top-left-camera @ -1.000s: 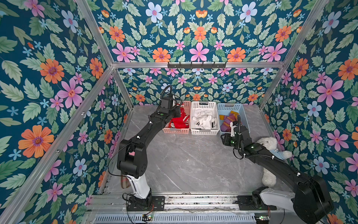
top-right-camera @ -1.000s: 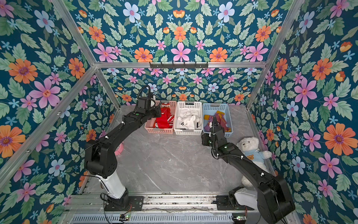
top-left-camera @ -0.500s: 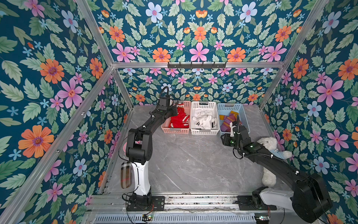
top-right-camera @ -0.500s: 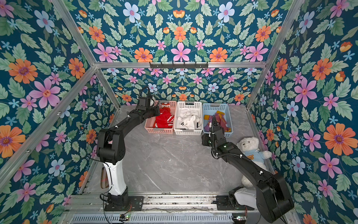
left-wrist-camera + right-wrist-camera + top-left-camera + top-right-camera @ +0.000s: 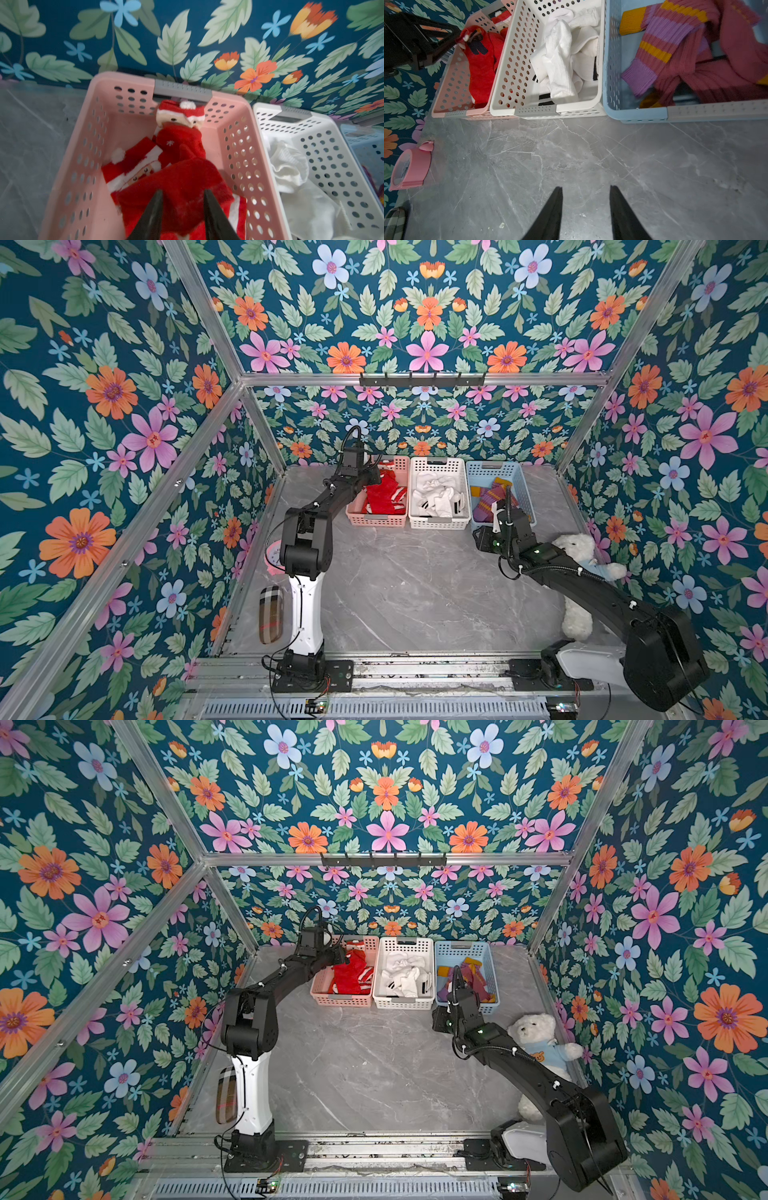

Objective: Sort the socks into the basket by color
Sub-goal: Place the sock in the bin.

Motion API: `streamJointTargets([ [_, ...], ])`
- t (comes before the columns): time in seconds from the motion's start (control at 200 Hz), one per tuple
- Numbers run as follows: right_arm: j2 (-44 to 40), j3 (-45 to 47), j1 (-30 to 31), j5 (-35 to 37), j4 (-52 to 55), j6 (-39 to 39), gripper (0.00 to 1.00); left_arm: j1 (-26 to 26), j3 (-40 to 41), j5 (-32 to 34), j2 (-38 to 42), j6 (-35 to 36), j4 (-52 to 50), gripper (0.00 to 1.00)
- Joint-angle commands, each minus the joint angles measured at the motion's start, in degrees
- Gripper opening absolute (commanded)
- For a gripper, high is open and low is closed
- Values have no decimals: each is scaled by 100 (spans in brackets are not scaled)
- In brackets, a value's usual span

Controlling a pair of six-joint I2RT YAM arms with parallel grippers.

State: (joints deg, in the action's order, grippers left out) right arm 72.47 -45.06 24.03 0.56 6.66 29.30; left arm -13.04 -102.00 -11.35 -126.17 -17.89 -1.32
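Dropping red fabric sock [image 5: 176, 178] into pink plastic basket [image 5: 124, 80].
Left gripper [image 5: 182, 190] and right gripper [image 5: 586, 186] are standing apart; next, lifting away.

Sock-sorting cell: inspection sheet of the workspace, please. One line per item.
Surface: grey marble-look tabletop; no loose socks seen on it.
Job's things: red socks in the pink perforated plastic basket; white socks in the white basket; maroon, purple and mustard socks in the blue basket.
Clutter: white plush bear by the right arm; tan plaid oblong case and pink alarm clock near the left arm.
Grippers: left gripper open above the red socks; right gripper open, empty, over bare tabletop.
Cables: black cable loops at the left wrist and along the right arm; no snag seen.
Surroundings: floral-print walls, aluminium frame, black hook rail.
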Motion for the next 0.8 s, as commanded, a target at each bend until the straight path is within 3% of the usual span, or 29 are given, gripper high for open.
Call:
streamJointTargets([
  [0.0, 14, -46, -4, 15, 38, 6, 40, 19, -138, 80, 45, 128, 327, 40],
  [0.285, -25, -21, -4, 23, 30, 14, 40, 15, 209, 414, 665, 221, 539, 45],
  [0.625, -117, -474, -35, 42, 256, -395, 42, -95, 2098, 643, 2375, 133, 1415, 54],
  [0.795, -387, -569, -67, 101, 18, -553, 52, -138, 2321, 533, 3030, 280, 1007, 56],
])
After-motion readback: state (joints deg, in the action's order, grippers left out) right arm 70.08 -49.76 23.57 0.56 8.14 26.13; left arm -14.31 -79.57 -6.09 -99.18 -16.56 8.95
